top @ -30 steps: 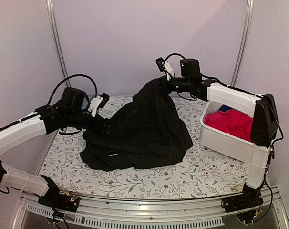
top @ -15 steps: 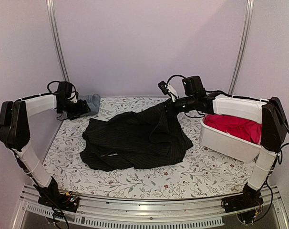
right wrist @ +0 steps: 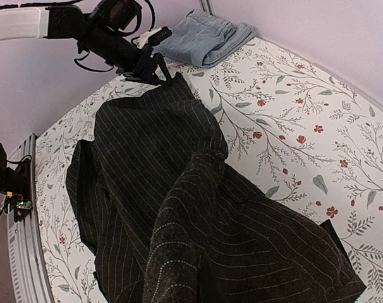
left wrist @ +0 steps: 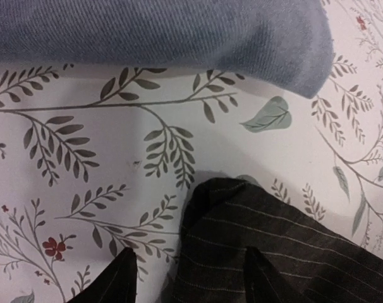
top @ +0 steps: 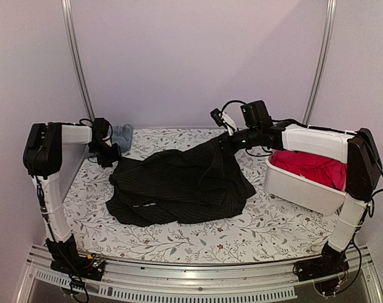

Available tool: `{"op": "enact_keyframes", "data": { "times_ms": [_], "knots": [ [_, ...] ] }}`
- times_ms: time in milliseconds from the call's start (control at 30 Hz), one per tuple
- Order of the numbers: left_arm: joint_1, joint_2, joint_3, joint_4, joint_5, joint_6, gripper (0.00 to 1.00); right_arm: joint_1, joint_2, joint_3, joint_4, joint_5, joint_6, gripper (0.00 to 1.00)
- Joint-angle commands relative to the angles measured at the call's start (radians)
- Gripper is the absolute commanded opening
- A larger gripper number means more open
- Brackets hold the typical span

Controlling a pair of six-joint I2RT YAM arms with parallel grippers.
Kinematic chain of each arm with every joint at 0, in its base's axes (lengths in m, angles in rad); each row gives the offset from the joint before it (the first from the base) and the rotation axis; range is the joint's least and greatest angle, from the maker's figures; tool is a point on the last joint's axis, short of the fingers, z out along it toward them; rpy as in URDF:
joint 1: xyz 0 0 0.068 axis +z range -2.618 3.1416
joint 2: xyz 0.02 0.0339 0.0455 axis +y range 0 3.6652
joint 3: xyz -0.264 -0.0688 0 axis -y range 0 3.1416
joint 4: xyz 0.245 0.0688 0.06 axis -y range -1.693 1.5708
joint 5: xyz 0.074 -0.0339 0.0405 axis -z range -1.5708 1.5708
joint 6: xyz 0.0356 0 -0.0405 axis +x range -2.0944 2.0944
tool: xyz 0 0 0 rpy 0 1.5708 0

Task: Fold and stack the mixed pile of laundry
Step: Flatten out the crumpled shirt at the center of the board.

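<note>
no legible text, no brand or number on the pinstriped shirt (top: pixel 179 186); none on the white bin (top: pixel 299 189)

Below denim piece (left wrist: pixel 153 31), left claw (left wrist: pixel 188 265) straddles pinstriped shirt (left wrist: pixel 292 252) corner.

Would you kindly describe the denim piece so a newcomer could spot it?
Take the floral table cover and go to its far left corner. A small folded denim piece lies there, clear of the black shirt spread mid-table. It is the only light blue thing on the cover.

Overview, two wrist close-ups, common shirt (top: pixel 179 183)
</note>
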Motion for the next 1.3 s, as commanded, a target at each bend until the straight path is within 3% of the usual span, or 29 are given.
{"op": "enact_keyframes", "data": {
  "times_ms": [0, 100, 333, 433, 567, 667, 733, 1100, 1267],
  "knots": [
    [-0.02, 0.06, 0.043, -0.022, -0.034, 0.023, 0.57, -0.002, 0.027, 0.052, -0.027, 0.022, -0.01, 0.0],
    [-0.047, 0.105, 0.089, -0.043, -0.052, 0.057, 0.56, -0.011, 0.037, 0.062, -0.034, 0.027, -0.012, 0.0],
    [-0.094, 0.229, 0.215, -0.153, -0.091, 0.138, 0.45, -0.025, 0.048, 0.072, -0.048, 0.046, -0.016, 0.0],
    [-0.097, 0.247, 0.221, -0.167, -0.091, 0.161, 0.3, -0.029, 0.045, 0.074, -0.053, 0.053, -0.018, 0.0],
    [-0.09, 0.194, 0.191, -0.109, -0.012, 0.186, 0.0, -0.03, 0.04, 0.103, -0.078, 0.087, -0.022, 0.0],
    [-0.059, 0.028, 0.109, 0.046, 0.146, 0.135, 0.0, -0.03, 0.033, 0.175, -0.122, 0.105, -0.022, 0.0],
    [-0.042, -0.072, 0.128, 0.077, 0.167, 0.097, 0.0, -0.029, 0.024, 0.234, -0.152, 0.118, -0.026, 0.0],
    [-0.014, -0.304, 0.572, -0.036, 0.186, 0.057, 0.0, -0.029, -0.107, 0.48, -0.175, 0.288, -0.095, 0.0],
    [-0.014, -0.384, 0.69, -0.037, 0.225, 0.059, 0.0, -0.029, -0.161, 0.573, -0.131, 0.295, -0.119, 0.0]
  ]
}}
